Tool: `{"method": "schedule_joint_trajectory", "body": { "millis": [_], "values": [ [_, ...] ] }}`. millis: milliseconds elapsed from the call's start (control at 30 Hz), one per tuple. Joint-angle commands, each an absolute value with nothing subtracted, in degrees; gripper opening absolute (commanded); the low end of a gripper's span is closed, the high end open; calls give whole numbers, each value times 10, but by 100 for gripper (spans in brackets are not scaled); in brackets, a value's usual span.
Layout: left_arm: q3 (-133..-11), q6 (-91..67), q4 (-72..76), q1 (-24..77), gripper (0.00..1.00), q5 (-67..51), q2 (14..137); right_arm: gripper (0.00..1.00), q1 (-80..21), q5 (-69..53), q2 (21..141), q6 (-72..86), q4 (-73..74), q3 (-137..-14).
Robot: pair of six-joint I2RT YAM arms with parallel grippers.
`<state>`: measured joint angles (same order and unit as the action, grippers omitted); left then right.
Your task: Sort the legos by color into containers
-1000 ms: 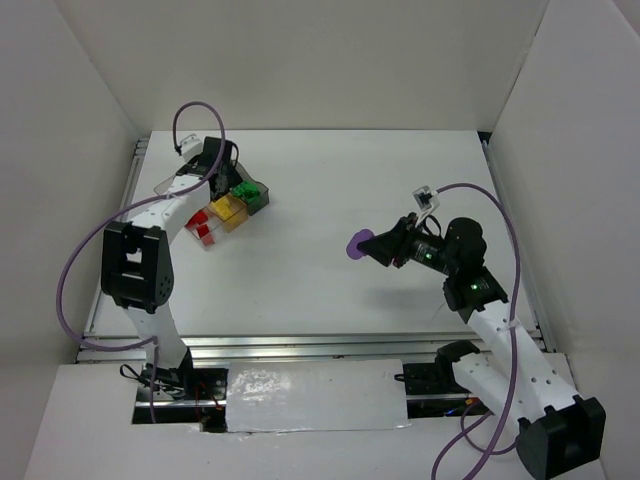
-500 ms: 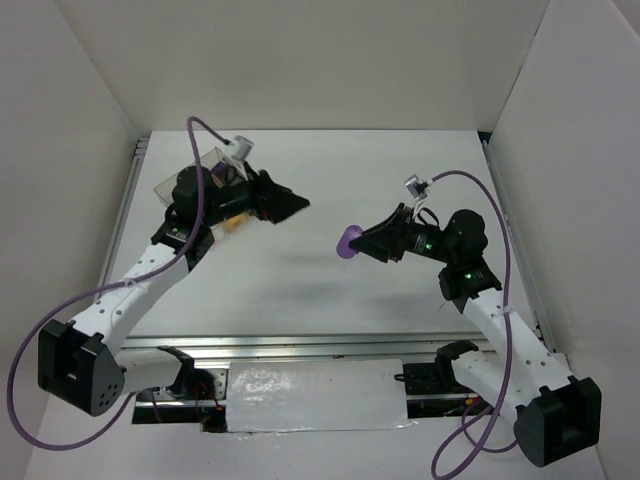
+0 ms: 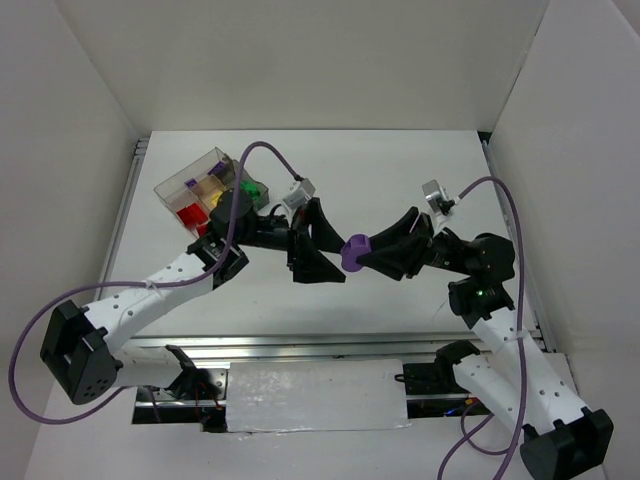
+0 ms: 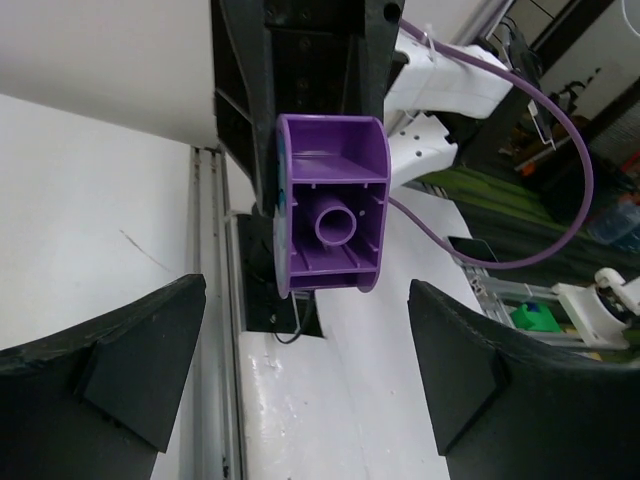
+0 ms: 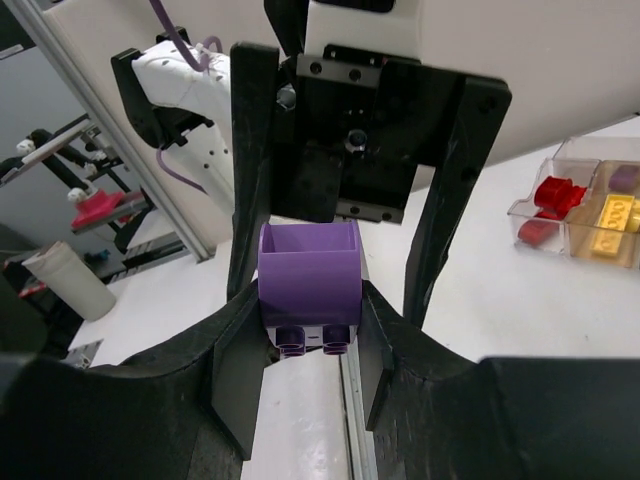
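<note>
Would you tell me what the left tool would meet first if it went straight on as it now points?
Probably the purple lego held in the right tool, directly ahead.

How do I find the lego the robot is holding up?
Look above the middle of the white table. There the right gripper holds a purple lego in the air. The other legos all lie in the clear tray at the far left.
</note>
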<state>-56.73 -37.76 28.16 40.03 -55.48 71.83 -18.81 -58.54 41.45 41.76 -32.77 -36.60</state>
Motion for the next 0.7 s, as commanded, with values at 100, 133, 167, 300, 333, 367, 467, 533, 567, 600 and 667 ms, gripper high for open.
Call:
{"method": "schedule_joint_trajectory", "body": {
  "millis": [100,133,167,300,333,367,467,533,567,600,667],
  "values": [
    [-592,-389,343,423,89,-576,750,0,-198,-589,426,420,-357,-373],
    [-595,-392,346,424,85,-575,752,0,-198,-578,425,409,-350,-374],
    [-598,-390,345,427,83,-574,753,0,-199,-574,425,403,-342,-374],
    [-602,-378,335,429,59,-561,750,0,-200,-558,423,376,-304,-374],
    [-603,-373,320,429,58,-557,748,0,-200,-554,422,373,-300,-374],
    [-605,-367,311,429,57,-551,744,0,-200,-553,422,370,-293,-374],
    [-613,-344,278,429,55,-531,741,0,-200,-547,423,365,-284,-369],
    [-617,-340,267,429,54,-520,741,0,-200,-545,425,363,-280,-367],
    [-619,-337,265,429,51,-519,740,0,-200,-546,427,364,-281,-365],
    [-620,-336,264,429,47,-515,740,0,-200,-546,428,365,-281,-363],
    [-624,-332,256,429,30,-507,740,0,-200,-550,432,367,-284,-361]
  ]
}}
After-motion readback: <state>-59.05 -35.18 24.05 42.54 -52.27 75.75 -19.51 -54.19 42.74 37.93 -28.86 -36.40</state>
